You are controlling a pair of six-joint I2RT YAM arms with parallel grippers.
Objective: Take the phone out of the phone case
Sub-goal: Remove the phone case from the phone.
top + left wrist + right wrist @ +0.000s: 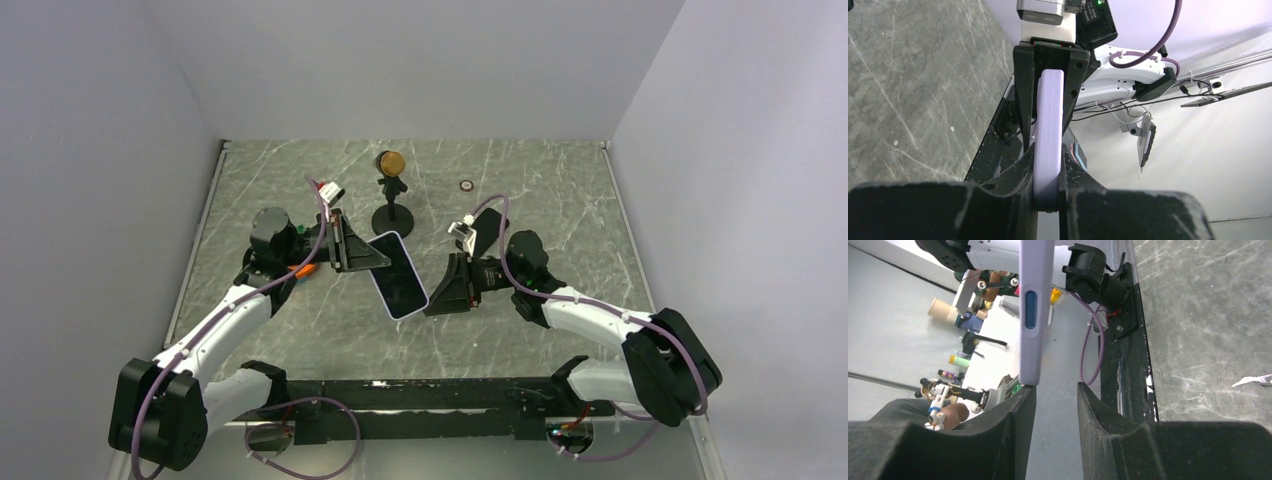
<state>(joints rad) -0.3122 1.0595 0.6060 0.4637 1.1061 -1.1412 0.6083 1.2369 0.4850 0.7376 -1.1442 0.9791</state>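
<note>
Phone (398, 275), in its lilac phone case (1035, 315), sits mid-scene, held off the counter (560, 200) as we judge it. Long axis runs far-left to near-right.

Left pincer (372, 257) pinches the far-left end across its thickness.

Right pincer (1055, 390) is spread. The near-right end lies just off one fingertip, not between the jaws.

Both forearms reach inward, raised. We note the right arm is nearer the free end.

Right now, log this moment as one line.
left hand: shut on phone | right hand: open at phone's near end | phone: in case
</note>
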